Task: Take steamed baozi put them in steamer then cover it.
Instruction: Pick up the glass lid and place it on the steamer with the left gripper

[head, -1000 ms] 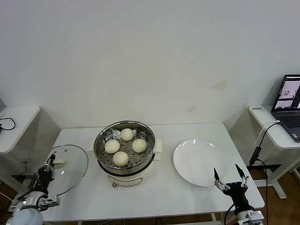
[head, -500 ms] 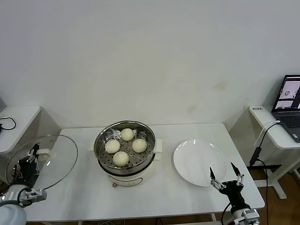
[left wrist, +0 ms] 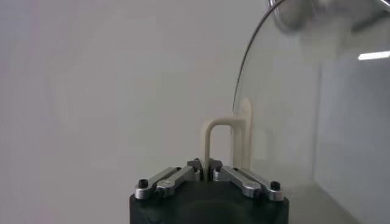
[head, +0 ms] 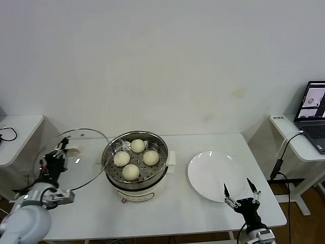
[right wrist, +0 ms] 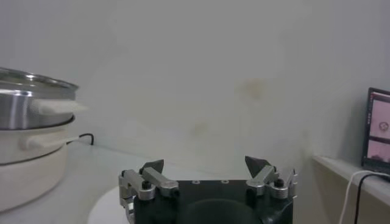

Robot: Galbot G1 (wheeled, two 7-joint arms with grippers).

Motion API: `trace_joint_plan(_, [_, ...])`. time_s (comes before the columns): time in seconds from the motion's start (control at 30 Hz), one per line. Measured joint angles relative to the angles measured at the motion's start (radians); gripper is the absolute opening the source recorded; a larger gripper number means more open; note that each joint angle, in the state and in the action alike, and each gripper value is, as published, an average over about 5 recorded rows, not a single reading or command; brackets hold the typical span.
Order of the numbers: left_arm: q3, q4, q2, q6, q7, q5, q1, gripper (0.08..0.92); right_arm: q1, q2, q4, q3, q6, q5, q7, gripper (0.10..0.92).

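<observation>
Plain white wall (head: 162,61) behind white table (head: 177,203), side desks.

1. You see four cream-white steamed baozi (head: 136,158) in the shiny steel steamer (head: 135,161), its floor dotted with perforations, over a cream-white base.
2. Your cover (head: 76,156) is clear glass with a metal rim and a cream-white handle.
3. The plate (head: 213,175) and surface (head: 177,211) are white.
4. Both end effectors, left (head: 53,161) and right (head: 238,195), are black with silver links.
</observation>
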Motion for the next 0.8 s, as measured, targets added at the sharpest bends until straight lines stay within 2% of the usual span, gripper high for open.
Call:
trace_joint_plan(0.33, [0.235,0.016,-0.051,0.073,0.076,0.093,-0.188,0.147,0.025,0.049,-0.024,-0.039,-0.015,-0.094,0.023,0.823])
trace_joint_plan(0.8, [0.426,0.122,-0.232,0.102,0.177,0.319,-0.349,0.147,0.043,0.092,-0.057,-0.083,-0.023,-0.193,0.05,0.823])
